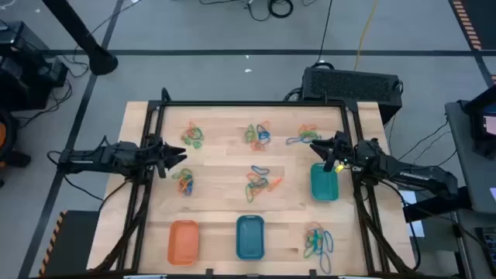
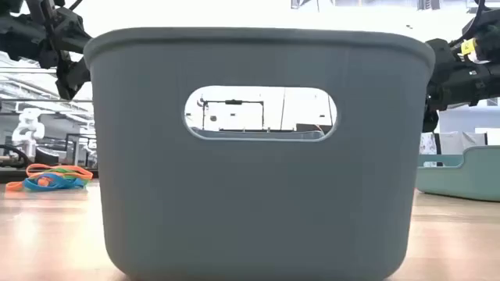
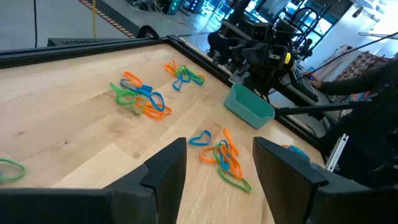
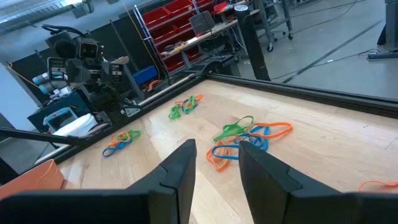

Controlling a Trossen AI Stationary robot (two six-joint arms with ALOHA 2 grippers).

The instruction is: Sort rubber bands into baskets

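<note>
Rubber bands (image 2: pixel 48 178) mostly behind blue basket (image 2: pixel 258 152)

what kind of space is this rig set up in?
Looks like a robotics lab or workshop, not a home. The wooden table stands on a bare grey floor strewn with cables, the right wrist view shows shelving with red parts bins, and another robot arm stands beyond the table edge.

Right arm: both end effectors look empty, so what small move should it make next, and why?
Probably lower the right end effector toward the nearest pile of rubber bands just ahead of it. Its jaws stand open and empty, the teal basket sits right beside it, and the pile includes green loops. The left end effector waits open at the table's left edge.
</note>
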